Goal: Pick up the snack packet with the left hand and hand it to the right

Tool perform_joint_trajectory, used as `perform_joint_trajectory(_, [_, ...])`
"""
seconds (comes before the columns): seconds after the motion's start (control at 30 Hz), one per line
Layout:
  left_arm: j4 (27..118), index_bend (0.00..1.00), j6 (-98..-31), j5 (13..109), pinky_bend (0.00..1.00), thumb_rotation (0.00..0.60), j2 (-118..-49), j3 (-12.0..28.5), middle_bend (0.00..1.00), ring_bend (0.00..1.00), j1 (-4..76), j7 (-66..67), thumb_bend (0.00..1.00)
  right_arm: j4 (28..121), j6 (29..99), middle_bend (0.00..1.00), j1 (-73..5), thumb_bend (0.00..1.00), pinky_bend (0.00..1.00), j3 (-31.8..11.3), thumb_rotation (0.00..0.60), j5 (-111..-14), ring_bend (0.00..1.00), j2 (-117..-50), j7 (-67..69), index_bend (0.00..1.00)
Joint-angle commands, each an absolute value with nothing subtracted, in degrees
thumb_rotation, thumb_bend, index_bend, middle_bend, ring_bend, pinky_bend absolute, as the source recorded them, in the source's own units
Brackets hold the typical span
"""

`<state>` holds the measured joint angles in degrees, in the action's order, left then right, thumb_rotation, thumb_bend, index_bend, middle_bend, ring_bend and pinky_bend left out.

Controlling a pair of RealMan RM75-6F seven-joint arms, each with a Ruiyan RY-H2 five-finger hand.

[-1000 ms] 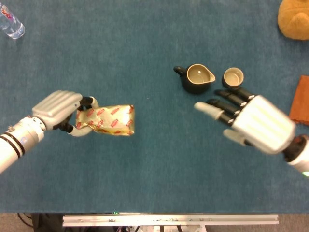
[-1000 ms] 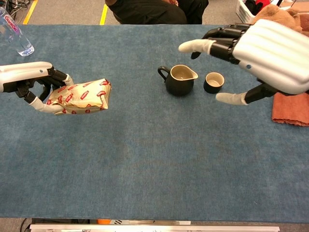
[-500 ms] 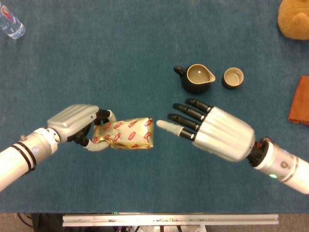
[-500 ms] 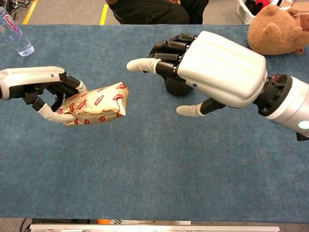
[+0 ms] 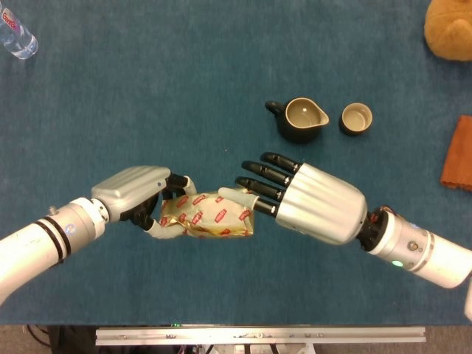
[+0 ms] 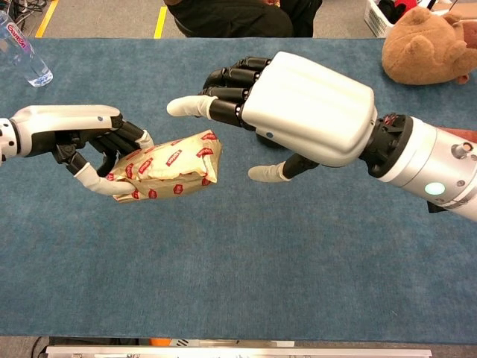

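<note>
Closed almost fully now, the gap that a second ago lay wide between the two hands. Carried inward from nearer the left edge of the table (image 5: 221,74) to about its middle, toward the near edge and clear of the cloth surface: the snack packet (image 5: 210,215), pinched at its left end by the left hand (image 5: 136,193), thumb beneath and dark fingers curled over the top. Swung in from beside the jug (image 5: 301,119) and cup (image 5: 355,118) near the far right: the right hand (image 5: 317,203), spread wide and holding nothing.

From the head view, right fingertips overlapping the packet's free right end. From the chest view, right fingers stretched above that end and the thumb hanging just right of it, lower down, so the packet's end sitting at the mouth of the spread hand. Actual contact impossible to tell from either view.

Meaning for the task: pickup done, carry done, handover itself not yet made. Needed next, by judgement: closing of the right fingers and thumb on the free end, then release by the left. Main risk a drop, should the left let go before the right has a firm pinch on the slippery foil.

Well apart and uninvolved: a bottle (image 5: 15,29) at the far left corner, a plush toy (image 5: 450,29) at the far right corner.
</note>
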<state>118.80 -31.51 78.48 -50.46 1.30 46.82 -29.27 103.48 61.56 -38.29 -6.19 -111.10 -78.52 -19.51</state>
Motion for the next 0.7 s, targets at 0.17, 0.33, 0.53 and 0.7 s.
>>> perform_joint_trajectory(0.17, [119.46,0.58,-29.48,76.62,0.65,0.6,-50.99,2.22,0.61,0.54,47.88,-28.43,0.33,102.41,60.69,0.3,-39.68,0.12,0.28,-5.54,0.6,-110.19,0.2,-79.53,-18.5,0.16])
perform_joint_trajectory(0.33, [119.41,0.58,-27.26,75.07,0.65,0.6,-51.67,3.04,0.61,0.54,49.0,-28.81,0.33,102.23,60.94,0.3,-40.48,0.12,0.28,-5.33,0.6,-110.14,0.2,-80.07,-18.08,0.16])
perform_joint_trajectory(0.53, [119.07,0.58,-24.26,73.48,0.65,0.6,-52.5,4.37,0.62,0.54,50.58,-29.81,0.33,102.76,61.45,0.3,-41.2,0.12,0.28,-4.98,0.6,-109.74,0.2,-79.96,-16.61,0.16])
perform_joint_trajectory(0.7, [118.24,0.6,-23.61,72.46,0.65,0.6,-53.43,5.71,0.62,0.54,51.07,-30.54,0.33,103.13,61.55,0.28,-41.22,0.12,0.28,-4.49,0.6,-108.51,0.2,-79.72,-15.86,0.13])
